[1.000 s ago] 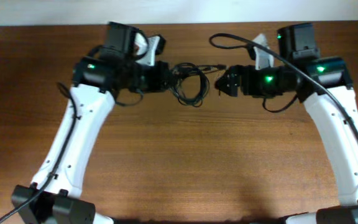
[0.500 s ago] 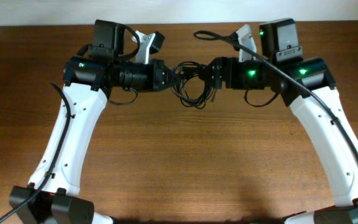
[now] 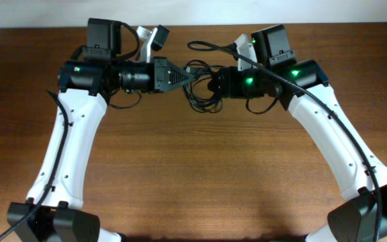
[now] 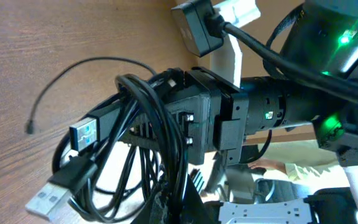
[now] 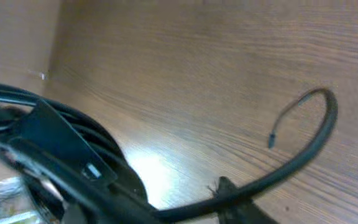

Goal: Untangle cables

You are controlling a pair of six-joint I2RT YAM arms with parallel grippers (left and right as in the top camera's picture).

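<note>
The cables are a bunch of thin black loops between my two grippers at the back of the table. My left gripper points right and is shut on the bunch. In the left wrist view its fingertips pinch several strands, and the cables hang in loops with two USB plugs at the left. My right gripper points left into the same bunch, jaws closing in on strands. In the blurred right wrist view one cable crosses its finger.
Brown wooden table with a white wall behind the back edge. A thin loose cable end curls above the wood at the left. The arms' own thick black cables arch over the right wrist.
The right gripper has moved left into the cable bunch and its jaws have narrowed from wide open. The left arm has risen with the bunch still in it.
</note>
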